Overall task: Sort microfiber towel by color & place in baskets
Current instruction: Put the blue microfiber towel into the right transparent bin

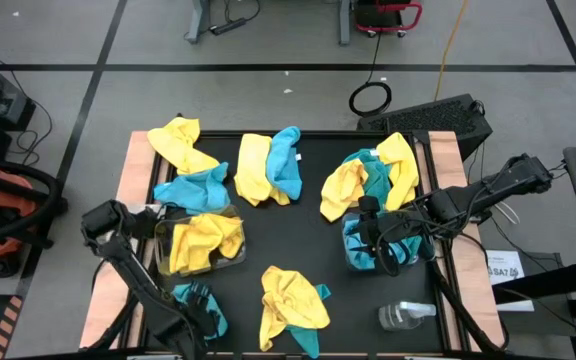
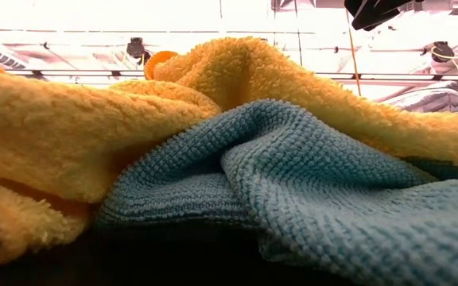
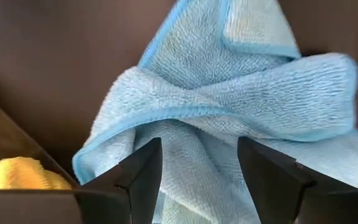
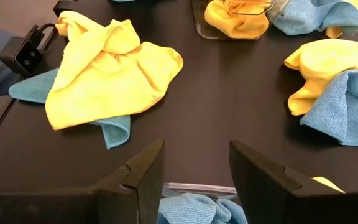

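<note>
Yellow and turquoise microfiber towels lie in heaps on the black table. The left basket [image 1: 230, 252] holds yellow towels [image 1: 203, 240]. The right basket [image 1: 351, 252] holds blue towels [image 1: 388, 255]. My left gripper [image 3: 197, 174] is open near the table's near left corner, pointing down, with its fingers on either side of a crumpled blue towel [image 3: 229, 106], which lies beside the left basket [image 3: 17, 143]. My right gripper [image 4: 194, 168] hangs open over the right basket's rim [image 4: 197, 186], above a blue towel [image 4: 191, 210] inside it, and holds nothing. My left gripper comes at the crumpled blue towel from above, one open finger [image 3: 145, 171] on each side of a raised fold [image 3: 197, 134]. Whether the fingers touch the cloth I cannot tell. The towel lies on the table.
A yellow-over-blue heap [image 1: 290, 305] lies near the middle of the near edge, and it fills the low view. Mixed heaps lie at the far left [image 1: 183, 150], far middle [image 1: 268, 165] and far right [image 1: 373, 175]. A clear plastic bottle [image 1: 405, 316] lies near the right corner.
</note>
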`<state>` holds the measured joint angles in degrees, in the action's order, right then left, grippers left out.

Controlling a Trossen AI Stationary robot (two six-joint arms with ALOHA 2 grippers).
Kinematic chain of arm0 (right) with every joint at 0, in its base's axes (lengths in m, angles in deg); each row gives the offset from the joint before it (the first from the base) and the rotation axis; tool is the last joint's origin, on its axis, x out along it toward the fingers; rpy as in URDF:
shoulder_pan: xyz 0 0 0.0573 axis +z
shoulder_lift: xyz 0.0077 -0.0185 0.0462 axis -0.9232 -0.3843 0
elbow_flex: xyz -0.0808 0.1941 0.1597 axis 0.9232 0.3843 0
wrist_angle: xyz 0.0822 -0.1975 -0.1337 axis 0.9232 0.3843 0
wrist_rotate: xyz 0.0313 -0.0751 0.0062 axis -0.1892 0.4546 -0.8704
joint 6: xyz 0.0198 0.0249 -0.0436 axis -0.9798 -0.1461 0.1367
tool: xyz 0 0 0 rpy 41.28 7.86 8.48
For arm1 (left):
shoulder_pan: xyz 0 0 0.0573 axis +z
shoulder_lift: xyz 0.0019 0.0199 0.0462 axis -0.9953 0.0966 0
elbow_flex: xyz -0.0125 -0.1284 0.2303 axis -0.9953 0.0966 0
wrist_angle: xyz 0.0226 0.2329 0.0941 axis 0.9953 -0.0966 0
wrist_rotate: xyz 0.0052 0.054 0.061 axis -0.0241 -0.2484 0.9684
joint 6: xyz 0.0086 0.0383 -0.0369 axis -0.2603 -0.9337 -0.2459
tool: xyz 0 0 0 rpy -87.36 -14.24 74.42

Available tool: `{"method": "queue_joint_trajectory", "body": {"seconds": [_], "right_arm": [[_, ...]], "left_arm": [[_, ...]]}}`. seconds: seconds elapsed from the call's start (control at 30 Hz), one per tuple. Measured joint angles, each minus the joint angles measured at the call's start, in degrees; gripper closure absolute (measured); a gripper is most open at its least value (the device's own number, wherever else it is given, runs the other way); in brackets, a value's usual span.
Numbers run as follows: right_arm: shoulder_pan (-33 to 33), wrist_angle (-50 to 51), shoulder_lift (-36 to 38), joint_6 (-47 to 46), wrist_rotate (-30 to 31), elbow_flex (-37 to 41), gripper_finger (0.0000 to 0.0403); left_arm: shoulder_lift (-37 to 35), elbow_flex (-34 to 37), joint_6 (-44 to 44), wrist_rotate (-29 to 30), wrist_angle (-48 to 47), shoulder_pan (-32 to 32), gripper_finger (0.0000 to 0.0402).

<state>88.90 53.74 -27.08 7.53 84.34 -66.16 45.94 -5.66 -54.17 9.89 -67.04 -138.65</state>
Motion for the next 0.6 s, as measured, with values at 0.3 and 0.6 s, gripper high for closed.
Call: {"method": "queue_joint_trajectory", "body": {"seconds": [0.3,0.6], "right_arm": [[0.00,0.02,0.00,0.00,0.00,0.00,0.0232],[0.00,0.07,0.00,-0.02,-0.02,0.00,0.0232]], "left_arm": [[5.99,-0.17,-1.83,-0.07,-0.85,1.11,0.0194],[6.53,-0.17,-6.81,2.42,1.64,2.68,0.0383]]}}
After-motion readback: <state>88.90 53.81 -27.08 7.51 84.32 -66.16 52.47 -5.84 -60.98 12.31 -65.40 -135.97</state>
